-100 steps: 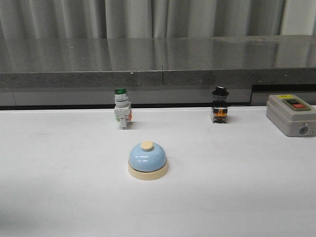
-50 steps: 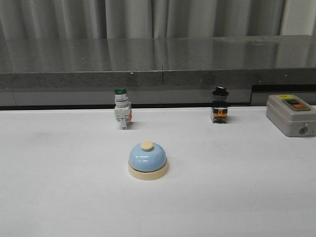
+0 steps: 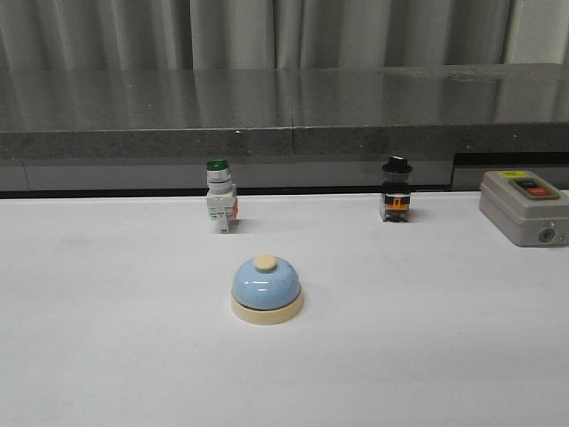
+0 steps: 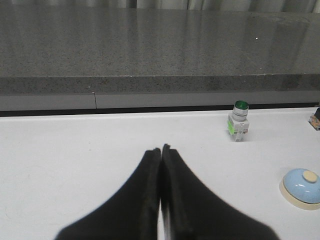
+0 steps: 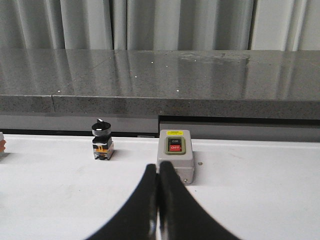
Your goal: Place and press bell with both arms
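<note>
The light-blue bell (image 3: 266,289) with cream base and cream button stands upright on the white table, near the middle in the front view. It also shows at the edge of the left wrist view (image 4: 301,186). My left gripper (image 4: 161,149) is shut and empty, above the table well to the left of the bell. My right gripper (image 5: 158,166) is shut and empty, its tips in front of the grey box. Neither arm shows in the front view.
A green-capped white pushbutton switch (image 3: 220,196) stands behind the bell. A black knob switch (image 3: 396,189) stands at the back right. A grey box with a red button (image 3: 524,206) sits at the far right. A dark grey ledge (image 3: 284,129) runs along the table's far edge.
</note>
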Controlling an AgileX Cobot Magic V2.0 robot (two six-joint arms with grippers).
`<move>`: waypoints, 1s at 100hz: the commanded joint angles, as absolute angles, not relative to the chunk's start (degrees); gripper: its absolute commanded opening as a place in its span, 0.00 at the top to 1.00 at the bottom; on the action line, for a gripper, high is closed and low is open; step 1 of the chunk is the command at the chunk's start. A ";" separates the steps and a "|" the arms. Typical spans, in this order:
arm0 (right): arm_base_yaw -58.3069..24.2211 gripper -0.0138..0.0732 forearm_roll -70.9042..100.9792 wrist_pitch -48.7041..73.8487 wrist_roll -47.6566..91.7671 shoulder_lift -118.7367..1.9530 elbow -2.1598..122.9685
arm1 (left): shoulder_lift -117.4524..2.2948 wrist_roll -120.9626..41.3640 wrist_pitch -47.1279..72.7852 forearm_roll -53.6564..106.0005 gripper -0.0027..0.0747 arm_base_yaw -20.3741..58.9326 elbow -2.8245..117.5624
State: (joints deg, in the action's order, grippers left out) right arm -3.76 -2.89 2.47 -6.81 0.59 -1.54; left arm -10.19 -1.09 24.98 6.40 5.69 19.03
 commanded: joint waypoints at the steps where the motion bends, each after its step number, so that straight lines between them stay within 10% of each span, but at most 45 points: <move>1: -3.42 0.92 -3.49 -1.88 -6.80 0.41 -1.47 | -8.41 -0.65 20.42 4.67 0.99 5.56 19.35; 100: -3.42 0.92 -3.49 -1.88 -6.80 0.41 -1.47 | 2.32 -1.40 -1.32 3.52 0.99 1.11 -1.29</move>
State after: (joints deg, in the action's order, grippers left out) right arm -3.76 -2.89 2.47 -6.81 0.59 -1.54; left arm 0.25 -1.42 3.13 3.48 1.23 0.03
